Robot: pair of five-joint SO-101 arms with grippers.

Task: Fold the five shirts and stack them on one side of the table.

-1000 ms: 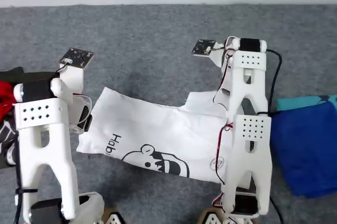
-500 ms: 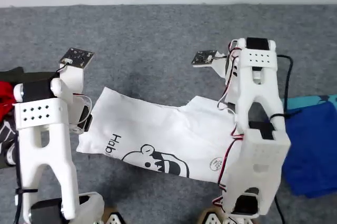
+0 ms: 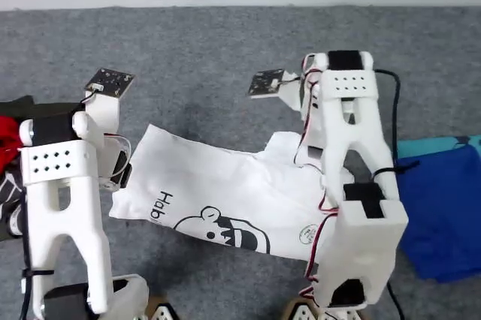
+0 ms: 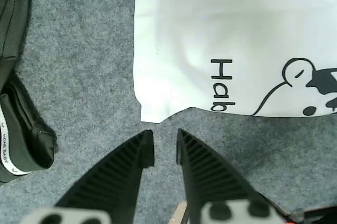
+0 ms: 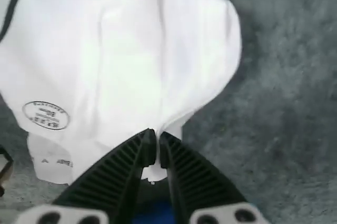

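A white shirt (image 3: 225, 185) with a black print lies folded lengthwise across the middle of the grey table. My right gripper (image 5: 156, 134) is at the shirt's right edge, shut on the white shirt (image 5: 105, 50), with a bit of white cloth showing between its fingers. My right arm (image 3: 353, 132) hides that edge in the high view. My left gripper (image 4: 164, 134) hovers just off the white shirt's (image 4: 237, 34) left corner, open by a narrow gap with only carpet between its fingers.
A blue shirt (image 3: 440, 215) lies at the right edge of the table, beside my right arm. Dark clothing (image 4: 16, 77) and a red garment (image 3: 6, 136) lie at the left edge, behind my left arm (image 3: 60, 185). Grey carpet stretches bare at the back.
My right arm's wrist swung right, then back left and nearer the front edge. The shirt's far right edge shifted slightly. The left arm has not moved.
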